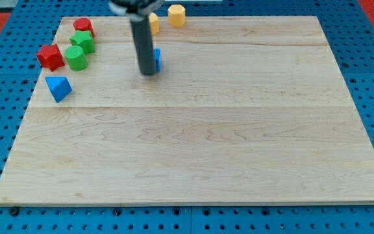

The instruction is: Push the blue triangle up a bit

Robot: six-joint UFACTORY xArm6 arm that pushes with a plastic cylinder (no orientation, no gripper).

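The blue triangle point(58, 88) lies near the left edge of the wooden board point(193, 130). My rod comes down from the view's top; my tip point(148, 72) rests on the board well to the right of the triangle and slightly higher in the view. A second blue block point(157, 59) sits right behind the rod, mostly hidden by it; its shape cannot be made out.
A red star-like block point(50, 56), a green round block point(76, 58), a green star-like block point(83, 41) and a red round block point(83, 27) cluster above the triangle. A yellow hexagonal block point(176, 14) and a partly hidden yellow block point(153, 23) sit at the top edge.
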